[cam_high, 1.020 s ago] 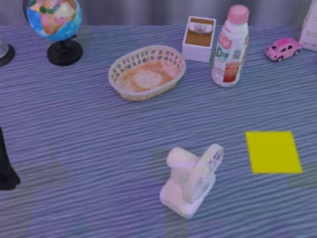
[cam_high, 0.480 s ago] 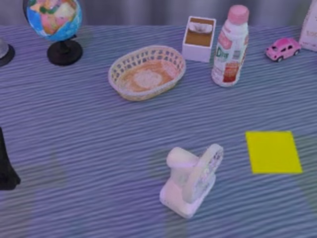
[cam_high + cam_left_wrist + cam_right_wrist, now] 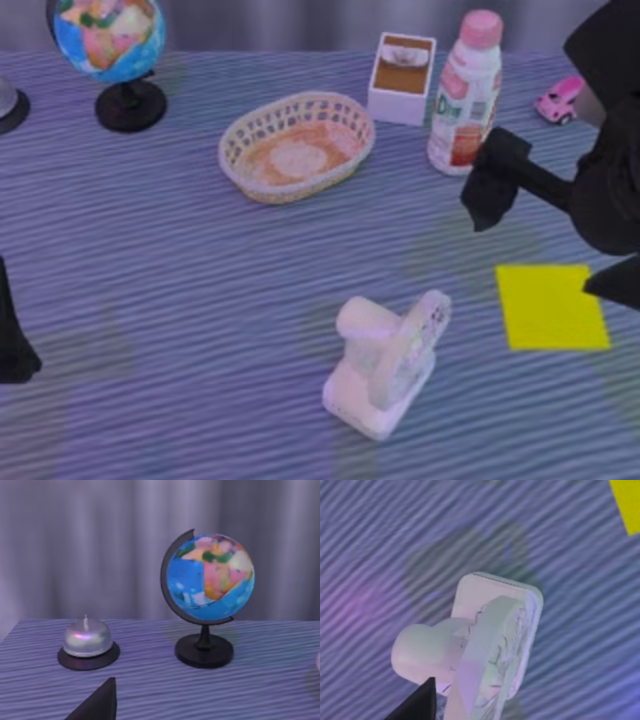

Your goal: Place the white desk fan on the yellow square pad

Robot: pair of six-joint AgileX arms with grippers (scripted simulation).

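My left arm sits parked at the table's left edge, and its gripper (image 3: 14,352) shows only as a dark shape; I cannot tell how it stands. It looks out at a globe (image 3: 209,577) and a silver bell (image 3: 87,638), well clear of the job.

The white desk fan (image 3: 388,362) stands upright near the front of the table, below and to the left of my right gripper (image 3: 490,190), well apart from it. Its round head is tall over a narrow base, so a grip taken high or off-centre could tip it, I judge.

My right gripper hangs just beside the white-and-pink bottle (image 3: 464,92); I cannot tell whether it is released or clenched. A careless swing from here could clip that bottle.

The yellow square pad (image 3: 551,306) lies bare below the gripper, to its right, under my right arm. With 1 thin pad that small, setting the fan down skewed would leave its base overhanging.
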